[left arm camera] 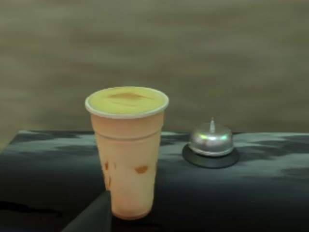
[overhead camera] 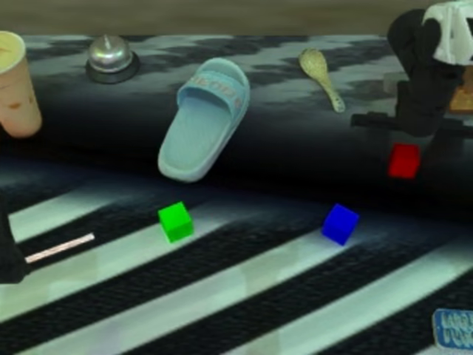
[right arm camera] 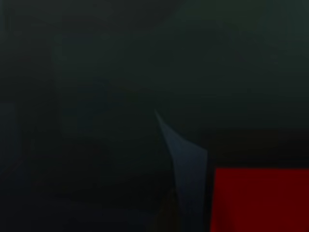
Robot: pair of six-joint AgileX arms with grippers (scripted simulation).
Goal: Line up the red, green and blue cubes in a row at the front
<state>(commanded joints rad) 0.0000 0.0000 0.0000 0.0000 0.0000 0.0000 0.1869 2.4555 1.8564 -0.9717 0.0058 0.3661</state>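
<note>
The red cube [overhead camera: 403, 160] sits at the right of the table, on the dark band. My right gripper [overhead camera: 411, 133] hangs right over its far side, close above it. The right wrist view is mostly dark, with only the red cube [right arm camera: 260, 200] showing large in one corner. Further forward, on the striped cloth, the blue cube [overhead camera: 340, 223] lies right of centre and the green cube [overhead camera: 175, 221] lies left of centre, both free. My left gripper [overhead camera: 9, 259] is parked at the left edge.
A pale-blue slipper [overhead camera: 203, 118] lies behind the green cube. A bell [overhead camera: 111, 58], a paper cup [overhead camera: 15, 85] and a spoon [overhead camera: 322, 75] stand along the back. A thin stick [overhead camera: 59, 248] lies front left. A blue pad [overhead camera: 454, 329] sits front right.
</note>
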